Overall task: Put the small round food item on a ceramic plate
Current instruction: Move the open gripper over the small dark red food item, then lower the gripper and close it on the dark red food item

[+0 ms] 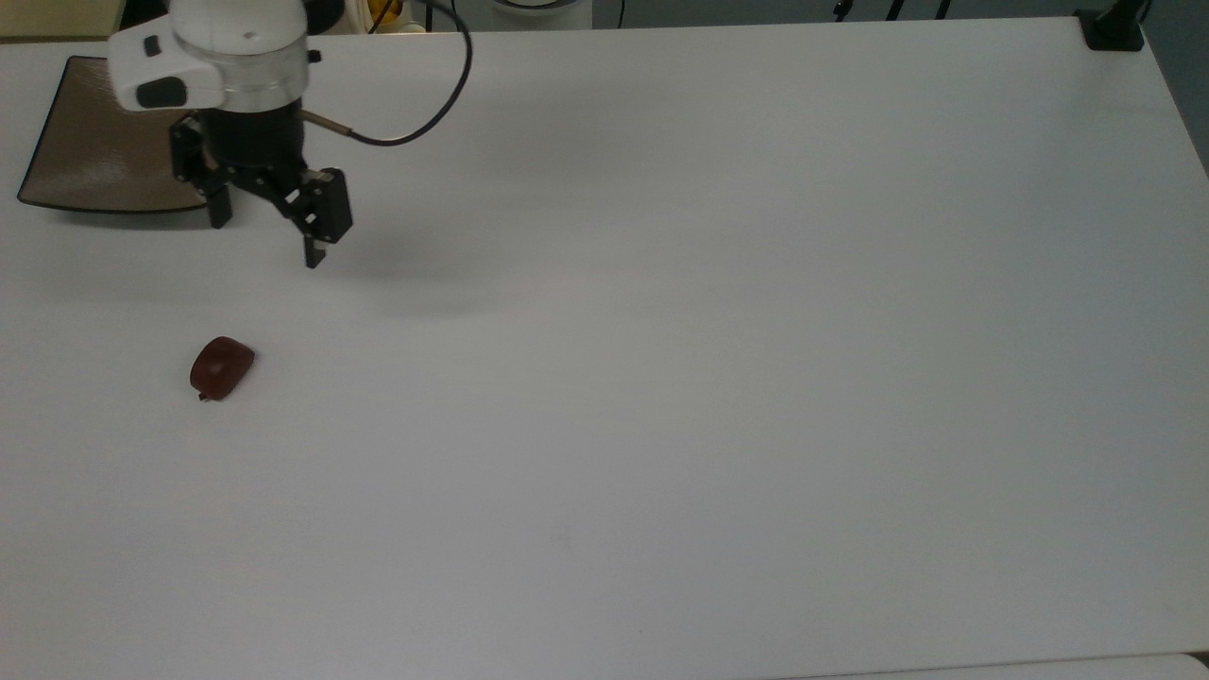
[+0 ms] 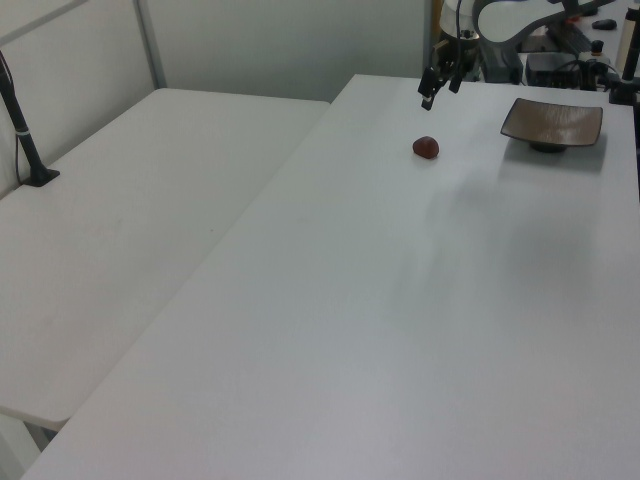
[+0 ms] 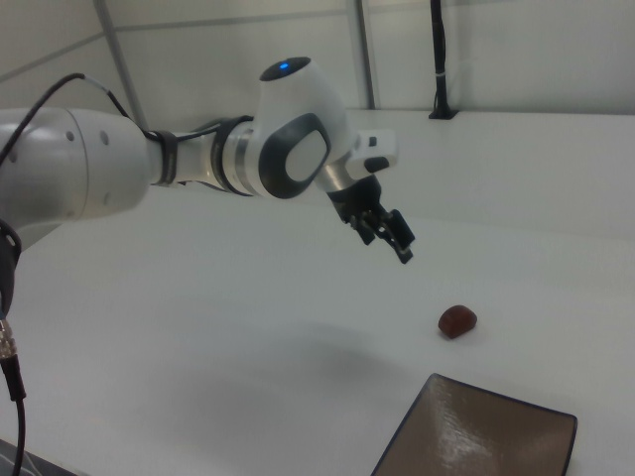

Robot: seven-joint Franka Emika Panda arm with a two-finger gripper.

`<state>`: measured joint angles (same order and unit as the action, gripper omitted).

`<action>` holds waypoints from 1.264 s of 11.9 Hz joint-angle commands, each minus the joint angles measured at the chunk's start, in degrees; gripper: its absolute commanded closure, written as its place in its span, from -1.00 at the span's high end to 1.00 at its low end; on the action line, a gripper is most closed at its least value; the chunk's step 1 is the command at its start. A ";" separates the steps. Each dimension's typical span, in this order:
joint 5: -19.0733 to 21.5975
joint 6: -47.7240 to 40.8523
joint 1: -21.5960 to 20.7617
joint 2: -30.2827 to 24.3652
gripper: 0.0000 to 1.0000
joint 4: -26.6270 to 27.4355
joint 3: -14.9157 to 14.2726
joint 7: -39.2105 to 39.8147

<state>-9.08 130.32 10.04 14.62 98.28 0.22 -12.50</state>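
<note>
Small round food item [image 1: 221,367] lies alone on the white bench [image 1: 661,378], dark red-brown, with a shallow dimple on top and a tiny stem poking out toward 7 o'clock in the top view. I see nothing touching it. From it, the ceramic plate [image 1: 90,161] sits at about 11 o'clock in the top view, well apart, near the bench's far corner. The plate's 3 o'clock side is covered there by the arm's white wrist housing [image 1: 212,57], so I can trace its dark rim along the other edges alone. In the right view the plate [image 3: 476,436] is cut off at the bottom of the frame, with the food item [image 3: 457,320] just past its far edge.

My end effector [image 1: 267,241] hangs above the bench at roughly 1 o'clock from the food item in the top view, pointing down, its two fingers spread apart with nothing between them. One finger overlaps the plate's near edge in the top view. In the left view the end effector [image 2: 439,90] is small and dark against background clutter, above the food item [image 2: 426,147]. A black cable [image 1: 425,104] loops off the wrist.
</note>
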 commanded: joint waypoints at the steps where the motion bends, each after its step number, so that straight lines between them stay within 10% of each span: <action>1: -1.12 3.44 2.52 3.04 1.00 -1.69 0.31 -2.53; 15: -7.71 16.63 5.43 21.41 1.00 -8.63 0.48 -16.07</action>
<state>-14.86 146.99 15.48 34.54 90.70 0.23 -26.84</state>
